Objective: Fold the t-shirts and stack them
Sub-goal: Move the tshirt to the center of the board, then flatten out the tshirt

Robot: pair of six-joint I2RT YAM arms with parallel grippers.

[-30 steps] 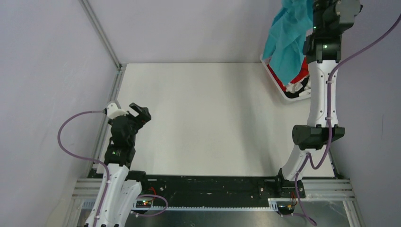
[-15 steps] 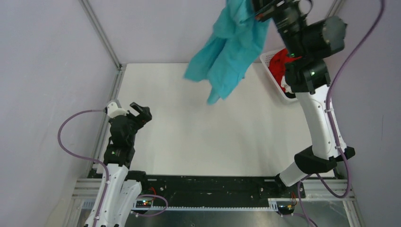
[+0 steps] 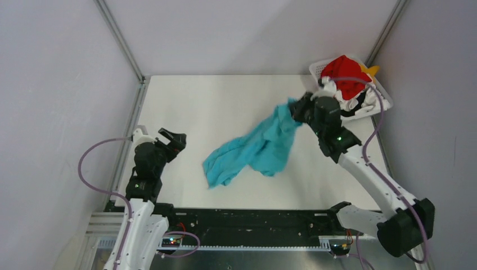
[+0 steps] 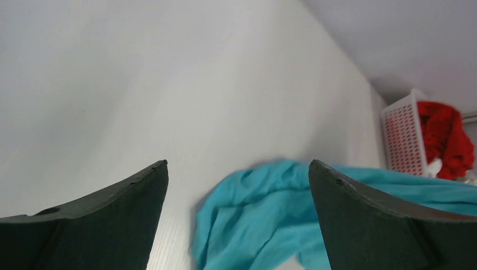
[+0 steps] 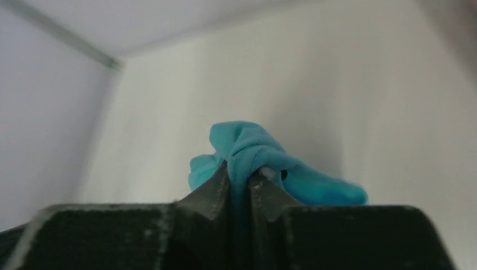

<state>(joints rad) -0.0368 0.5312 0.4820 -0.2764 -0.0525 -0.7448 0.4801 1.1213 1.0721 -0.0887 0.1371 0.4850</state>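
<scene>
Right gripper [image 3: 298,110] is clamping a bunched corner of the teal t-shirt [image 3: 253,149]. Its jaws are basically pressed together w/ only cloth between them, and its wrist cam is showing a knot of teal poking out past the fingertips. It's sitting just off the basket's [image 3: 316,68] near-left corner, on the side facing the middle of the table [image 3: 197,101].

The rest of the shirt is trailing away from the basket in a long crumpled streak, running diagonally toward the near-left. So the long axis is pointing pretty much from the right gripper to the left gripper [image 3: 171,136]. Most of the cloth is lying on the table. The pinched end is looking lifted, tho can't tell how much.

Left gripper is hanging wide open w/ nothing in it, well away from the basket, past the shirt's far end. Its cam is looking right at the loose teal end between its fingers, w/ the basket beyond. Imo that free end is lying way nearer the left arm, so flattening the shirt is prob going to need the left arm reaching in for it while the right is holding its corner.

Red t-shirt [image 3: 343,70], yellow t-shirt [image 3: 372,70] and white/black t-shirt [image 3: 355,104] are sitting piled in the basket, not folded yet.
</scene>
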